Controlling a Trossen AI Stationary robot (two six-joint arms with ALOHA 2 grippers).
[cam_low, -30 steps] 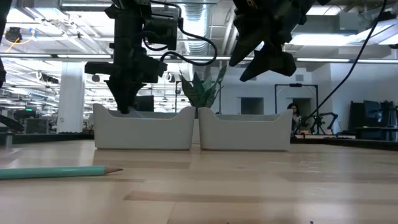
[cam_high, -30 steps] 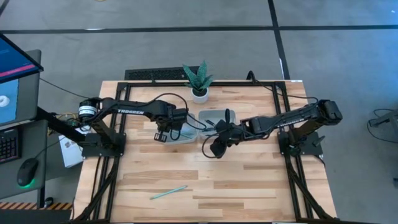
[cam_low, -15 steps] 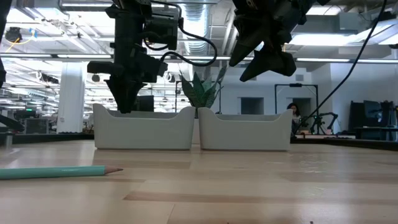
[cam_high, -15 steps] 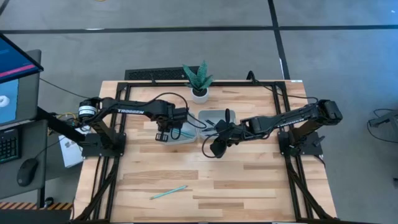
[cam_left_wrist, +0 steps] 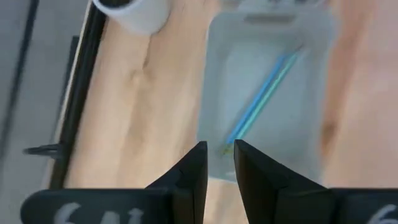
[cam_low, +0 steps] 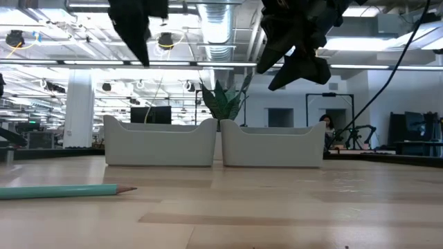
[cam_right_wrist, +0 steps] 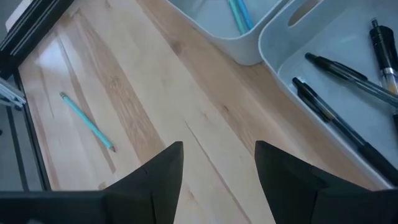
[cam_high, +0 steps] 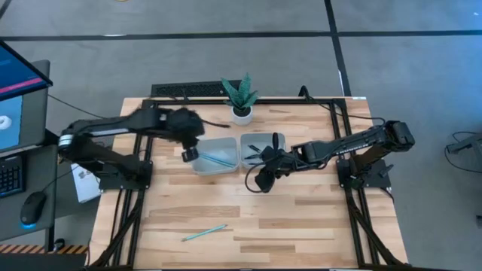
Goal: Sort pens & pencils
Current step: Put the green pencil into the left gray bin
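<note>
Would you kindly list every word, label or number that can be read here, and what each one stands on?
No text here can be read.
Lettering on the left arm: blurred.
Lettering on the right arm: too small.
White marks on the body of the left gripper: cut off and blurred.
White sheet beside the table: too small.

Light wooden plank surface [cam_high: 301, 218] set on black metal frame [cam_high: 188, 89]. Grey concrete floor [cam_high: 188, 60] marked by dark lines. Potted plant [cam_high: 240, 95] in white pot placed at surface's far edge. Monitor [cam_high: 19, 98] with blue screen seen at left, keyboard [cam_high: 9, 175] and mouse [cam_high: 32, 208] beside it. In low view, large open hall shown: exposed ceiling ducts [cam_low: 221, 14], rows of ceiling lights, white column [cam_low: 79, 107], seated person [cam_low: 325, 124] far behind.
</note>
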